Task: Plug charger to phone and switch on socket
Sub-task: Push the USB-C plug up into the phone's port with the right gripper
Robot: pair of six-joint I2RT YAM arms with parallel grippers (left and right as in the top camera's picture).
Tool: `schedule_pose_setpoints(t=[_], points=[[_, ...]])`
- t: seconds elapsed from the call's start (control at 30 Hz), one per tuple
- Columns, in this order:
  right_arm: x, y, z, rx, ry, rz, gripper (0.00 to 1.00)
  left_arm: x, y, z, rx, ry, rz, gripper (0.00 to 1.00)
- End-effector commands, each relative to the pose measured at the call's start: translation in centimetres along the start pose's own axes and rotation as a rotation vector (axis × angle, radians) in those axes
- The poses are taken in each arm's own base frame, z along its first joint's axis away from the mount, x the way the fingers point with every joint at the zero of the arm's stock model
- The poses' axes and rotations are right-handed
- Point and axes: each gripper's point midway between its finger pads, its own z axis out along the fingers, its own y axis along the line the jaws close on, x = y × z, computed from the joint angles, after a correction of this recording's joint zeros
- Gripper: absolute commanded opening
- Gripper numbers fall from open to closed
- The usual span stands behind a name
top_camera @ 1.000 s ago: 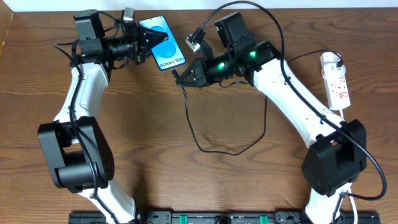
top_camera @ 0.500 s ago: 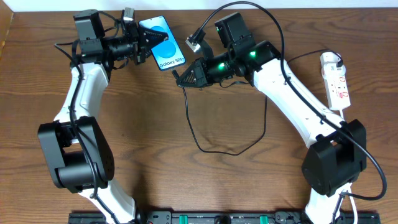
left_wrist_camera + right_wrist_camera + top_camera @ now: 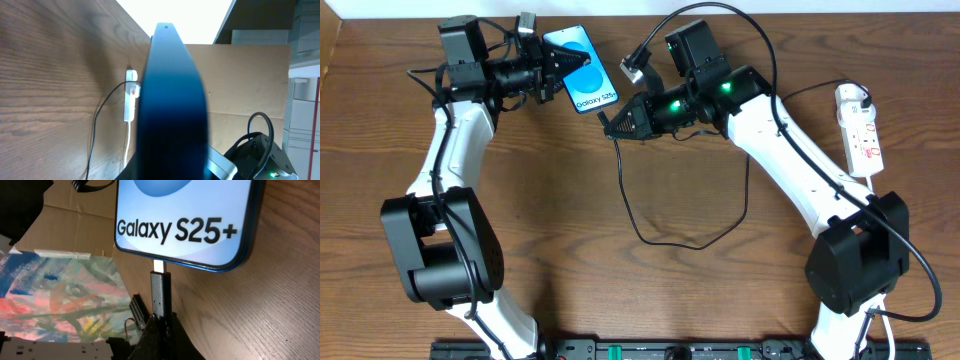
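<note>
Holding my view on the overhead: against the shot a second back, almost nothing has shifted, and both arms sit where they were. My left end effector point(image 3: 560, 72) stays clamped on the phone point(image 3: 582, 68), black fingers over its near end. The phone is a flat slab with rounded corners, a glossy bright blue screen and a dark rim, and in the left wrist view I only get its thin dark edge running straight out ahead of the fingers.

My right end effector point(image 3: 612, 124) is closed on the charger point(image 3: 650, 235), pinching the plug tip point(image 3: 161, 287) just ahead of its fingertips. That tip is a matte black rectangular stub with a small silver tongue, and the tongue meets the phone's bottom edge. I can't tell how deep it sits. Behind the right end effector the thin black cable drops in a loose loop across the grainy brown wood tabletop point(image 3: 620, 300).

The socket point(image 3: 860, 128), a narrow white plastic strip with red marks, lies well behind that end effector, out beside its arm, a black cable plugged into it
</note>
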Motion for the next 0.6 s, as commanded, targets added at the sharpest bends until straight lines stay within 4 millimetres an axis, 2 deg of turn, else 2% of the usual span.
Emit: schedule_pose_setpoints(t=[0.0, 0.57], points=[[-0.19, 0.38, -0.07, 0.008, -0.011, -0.008, 0.01, 0.36, -2.07, -0.02, 0.029, 0.021, 0.05, 0.08], [-0.94, -0.01, -0.56, 0.015, -0.038, -0.006, 0.01, 0.39, -2.08, 0.02, 0.029, 0.022, 0.05, 0.07]])
